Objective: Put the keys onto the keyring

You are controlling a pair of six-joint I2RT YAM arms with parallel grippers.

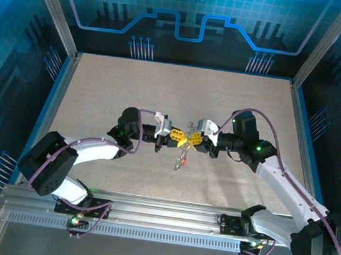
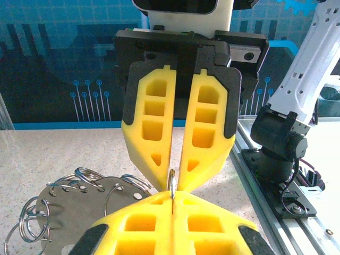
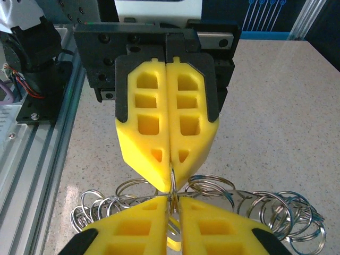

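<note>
Silver and thin, the keyring (image 2: 171,179) sits mid-table (image 1: 131,91), pinched from both sides where the two arms meet nose to nose. The left gripper (image 2: 172,204) is fully closed, its yellow pads (image 2: 143,228) pressed flat on the ring's lower arc. The right gripper (image 3: 173,207) is nearly closed, leaving only a slit, and the ring's wire sits in that slit, so both are holding the same ring. Under the grip is a bunch of silver rings (image 3: 287,218), some threaded through a grey metal disc (image 2: 79,212). The bunch hangs from the held ring. I cannot tell which bits down there are keys, though a small red bit shows in the top view. The step looks like steady-and-open: the ring is braced by two grips and the bunch already hangs from it. The next move likely needs one grip to stay firm while the other shifts or twists to part the coil, then a key hole fed onto the free end. That is fine work with little margin, and the wire could slip out of the pads. The ring stands upright and shows edge-on to both wrist cameras, so its plane runs along the line between the grippers. In the top view the trailing bunch (image 1: 182,159) has its long axis pointing toward the near edge.
</note>
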